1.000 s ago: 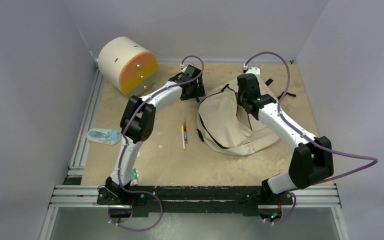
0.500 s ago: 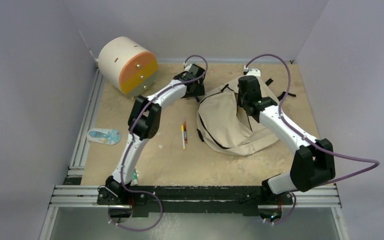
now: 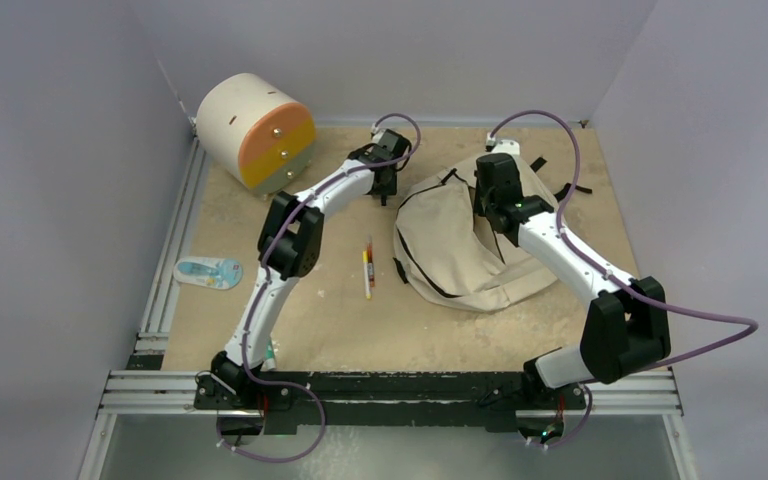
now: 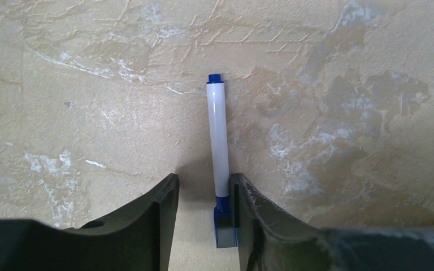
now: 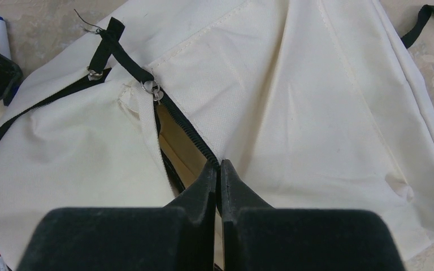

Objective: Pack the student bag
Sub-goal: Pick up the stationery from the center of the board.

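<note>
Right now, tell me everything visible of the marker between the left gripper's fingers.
The marker is a slim white barrel, plastic by its look, with a small blue nub at the far end and a larger blue end nearest the wrist camera. It lies flat on the beige table, between the open fingers of the left gripper, close against one finger, perhaps touching, and clear of the other. It is not yet lifted.

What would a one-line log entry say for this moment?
left gripper open astride marker lying on table | right gripper shut on student bag zipper edge | bag partly unzipped | marker not yet lifted
</note>
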